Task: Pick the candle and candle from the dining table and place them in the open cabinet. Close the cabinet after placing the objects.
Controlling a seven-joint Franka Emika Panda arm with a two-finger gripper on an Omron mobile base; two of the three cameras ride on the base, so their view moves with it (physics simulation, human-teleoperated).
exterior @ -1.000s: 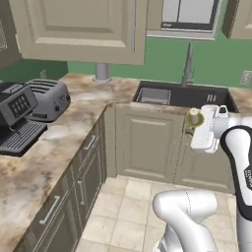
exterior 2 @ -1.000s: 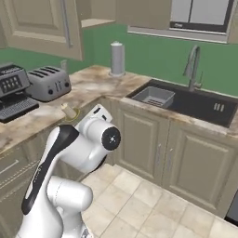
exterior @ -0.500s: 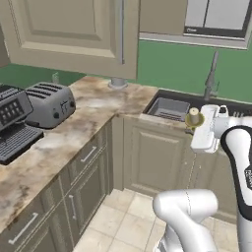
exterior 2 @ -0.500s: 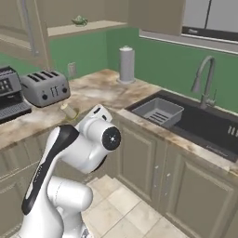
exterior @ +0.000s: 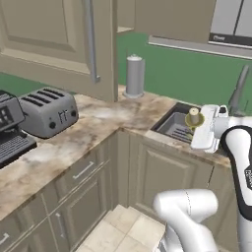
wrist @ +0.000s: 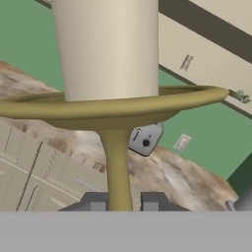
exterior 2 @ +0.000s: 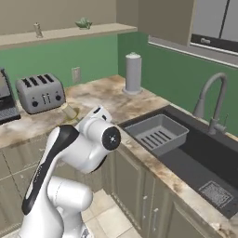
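Cabinet [exterior: 59, 44]: tall beige wall unit at upper left of the left base view, recessed-panel door with a long grey vertical bar handle [exterior: 90, 39]; in the right base view an open shelf [exterior 2: 65, 32] carries a small candlestick-like item at its left and a green bowl [exterior 2: 84, 22] further right. Counter [exterior: 74, 142]: mottled brown-and-beige marble top running round the corner over beige panelled doors and drawers with slim metal handles. Sink [exterior 2: 195, 158]: dark basin set in the counter, grey curved faucet [exterior 2: 211, 100] behind it, grey rack [exterior 2: 155, 132] in its left part. Arm: white, dark joints, rising at the lower right of the left base view and the lower left of the right base view. Coffee machine [exterior: 10, 128]: dark, at the left edge of the counter. Toaster [exterior: 48, 110]: silver, four slots, just right of the coffee machine. Paper-towel roll [exterior 2: 133, 73]: grey, upright, at the back of the counter against the green wall. Gripper [wrist: 123, 203]: jaws closed tight on the thin brass-gold stem of the candle holder, one dark fingertip on each side of it. Candle [exterior: 194, 116]: cream, on a brass-gold dish with slim stem, carried in the air by the gripper, in front of the sink in the left base view and showing just beyond the arm's elbow in the right base view [exterior 2: 69, 111]; in the hand view it fills the upper frame, with counter, toaster and green wall behind.
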